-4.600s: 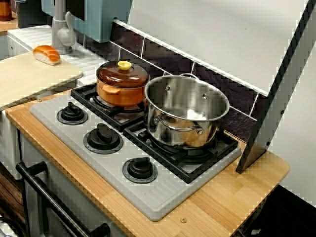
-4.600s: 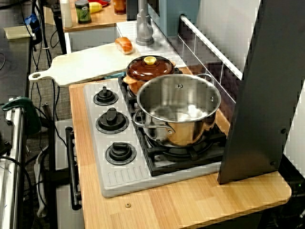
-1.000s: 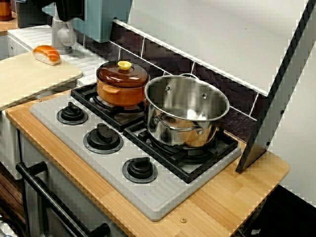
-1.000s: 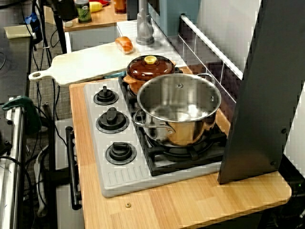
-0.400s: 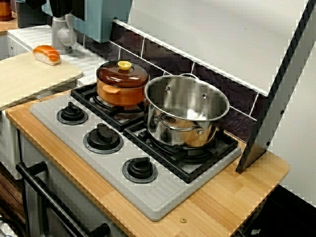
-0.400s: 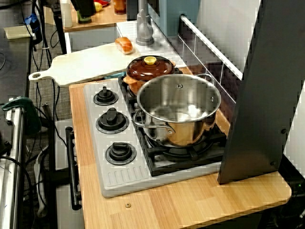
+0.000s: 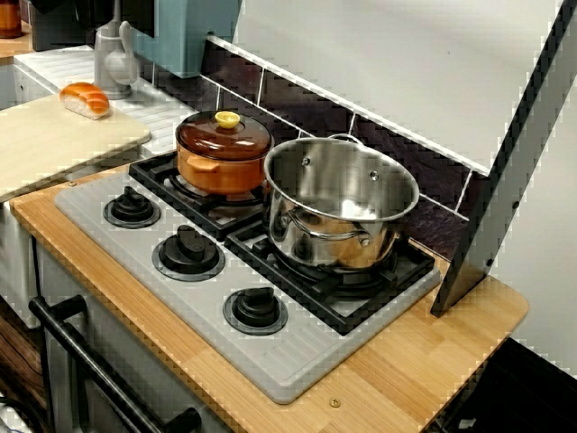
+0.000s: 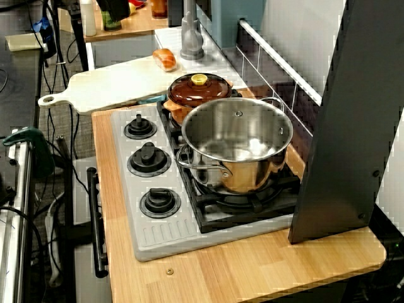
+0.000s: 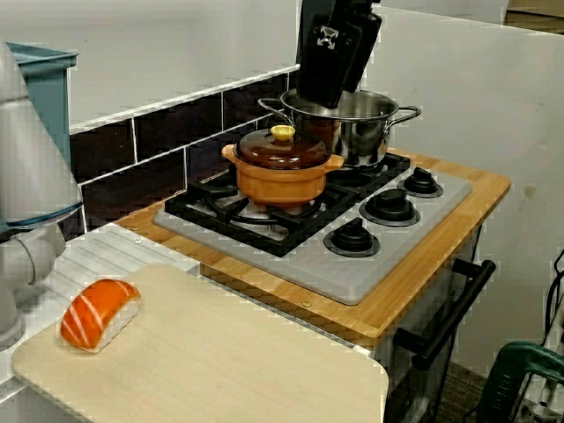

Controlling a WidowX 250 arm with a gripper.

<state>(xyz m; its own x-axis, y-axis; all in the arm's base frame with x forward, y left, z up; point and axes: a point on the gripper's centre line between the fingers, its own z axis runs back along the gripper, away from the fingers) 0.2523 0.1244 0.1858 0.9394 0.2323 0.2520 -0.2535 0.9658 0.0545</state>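
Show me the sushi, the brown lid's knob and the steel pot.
Sushi [image 9: 99,313]: sink-side view, on its orange topping.
Lid knob [image 7: 227,119]: front view, top of the yellow knob.
Steel pot [image 8: 255,175]: high view, on its outer front wall.

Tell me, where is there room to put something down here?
Most of the pale wooden cutting board is bare; only the salmon sushi piece sits near one corner. The wooden countertop is free at the grey stovetop's end, by the dark slanted panel. Crowded: the orange lidded pot and shiny steel pot fill both burners.
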